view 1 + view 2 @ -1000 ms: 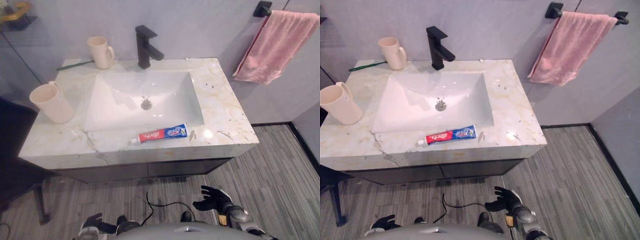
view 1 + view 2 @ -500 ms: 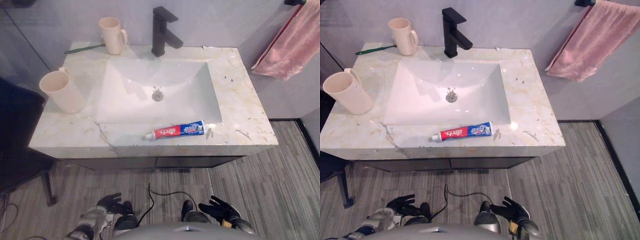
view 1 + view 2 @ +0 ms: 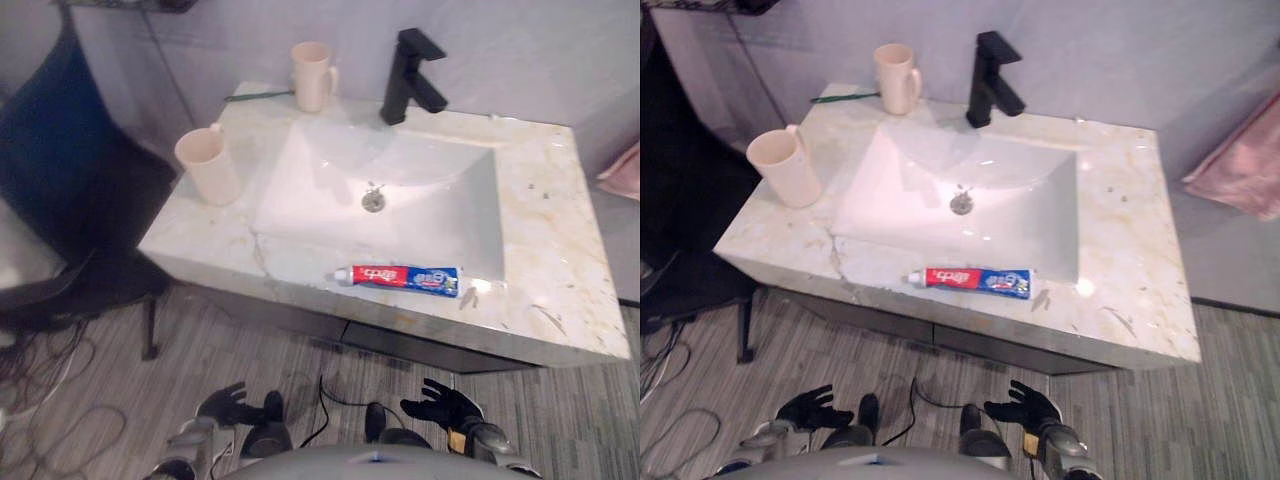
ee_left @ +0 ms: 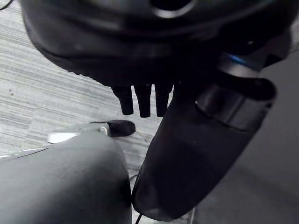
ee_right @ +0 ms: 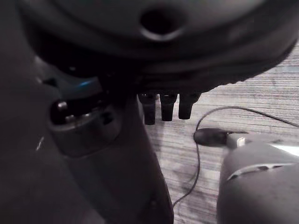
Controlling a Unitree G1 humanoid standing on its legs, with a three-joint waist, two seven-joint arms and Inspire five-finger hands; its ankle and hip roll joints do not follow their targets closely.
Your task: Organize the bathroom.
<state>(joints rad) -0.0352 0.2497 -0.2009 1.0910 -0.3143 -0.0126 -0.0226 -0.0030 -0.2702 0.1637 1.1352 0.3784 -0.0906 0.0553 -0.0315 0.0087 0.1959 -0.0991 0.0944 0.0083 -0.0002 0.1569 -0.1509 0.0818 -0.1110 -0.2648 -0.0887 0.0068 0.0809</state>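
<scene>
Left eye view. A marble surface [image 3: 560,250] carries a white sink [image 3: 400,200] with a black faucet [image 3: 412,62] at its back edge. A toothpaste tube [image 3: 397,278] lies flat on the front strip of the surface, just in front of the sink, its cap end toward the robot's left. A cream mug [image 3: 208,166] stands on the left side of the surface; a second mug [image 3: 312,75] stands at the back left corner, with a green toothbrush [image 3: 258,96] lying just beside it. The left hand [image 3: 228,405] and the right hand [image 3: 442,402] hang low over the floor, well apart from the surface, fingers spread and loose, holding nothing.

Right eye view. Same layout; a pink towel [image 3: 1240,170] hangs at the right edge. The tube lies between the sink's front lip and the surface's front edge.

Left wrist view. The left hand's fingers [image 4: 142,99] point straight toward the floor, with nothing between them.

Right wrist view. The right hand's fingers [image 5: 167,106] likewise hang straight and empty.

Judgement: no item is yet engaged. The tube is probably the nearest target; a good approach would bring the right hand down from above, closing across the tube's body rather than its cap, then lifting clear of the sink lip before carrying it toward a mug.
</scene>
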